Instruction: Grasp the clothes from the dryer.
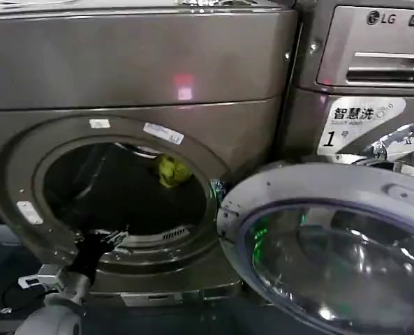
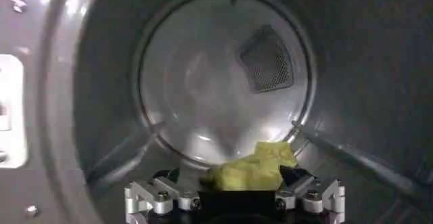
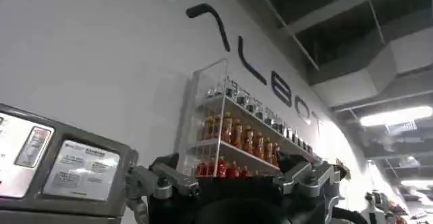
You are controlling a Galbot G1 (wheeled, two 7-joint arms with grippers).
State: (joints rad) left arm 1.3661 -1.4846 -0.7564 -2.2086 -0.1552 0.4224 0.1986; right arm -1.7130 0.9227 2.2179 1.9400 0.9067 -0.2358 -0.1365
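— Where are the clothes [image 1: 172, 169]?

— Inside the dryer [image 1: 137, 70], a small yellow-green wad lying on the drum floor, toward the back and the right side of the round opening as my head sees it. From my left wrist the wad [image 2: 252, 168] sits just beyond my left pincer [image 2: 233, 193], low in front of the drum's pale back wall.

— Have you got hold of it?

— Not yet, as far as I can judge. The left pincer [image 1: 103, 241] is at the lower lip of the opening, at its left, just crossing into the drum. In the wrist view its fingers [image 2: 154, 193] stand apart on either side, released, and the wad lies between and past them. Whether anything touches the cloth I cannot tell; it looks free.

— And the door?

— The door [image 1: 332, 244] is swung wide open to the right, glass facing up and out, so the way in is clear.

— Your other arm?

— The right pincer [image 3: 233, 195] is parked well away, pointing up at a white wall and a rack of bottles [image 3: 237, 141]. It is released, its fingers apart.

— So how far along are you?

— Opening is done and the approach is about half made. Left to do: reach deeper, settle the fingers around the wad, clench, and draw it out past the rim.
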